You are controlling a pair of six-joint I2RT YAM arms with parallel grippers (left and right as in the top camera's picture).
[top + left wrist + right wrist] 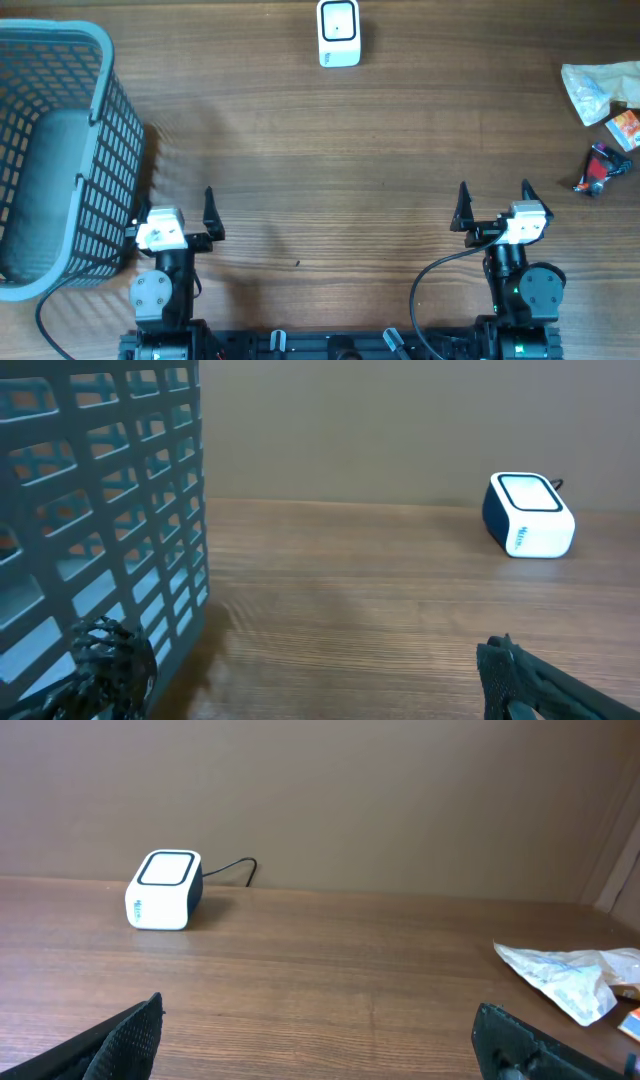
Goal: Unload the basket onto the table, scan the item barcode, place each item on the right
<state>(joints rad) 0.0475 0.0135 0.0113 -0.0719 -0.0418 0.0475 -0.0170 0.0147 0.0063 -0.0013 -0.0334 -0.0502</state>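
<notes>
1. Fingers on my left gripper [177, 208] and right gripper [494, 195] stand wide apart, holding nothing.
2. The things to scan, a bag [598, 88] and a dark packet [600, 170], lie far right, well apart from the scanner [339, 32].
3. I fear the crinkly bag could slip, or fold over its barcode.
4. My left gripper sits just beside the basket [120, 130] and could snag it.
</notes>
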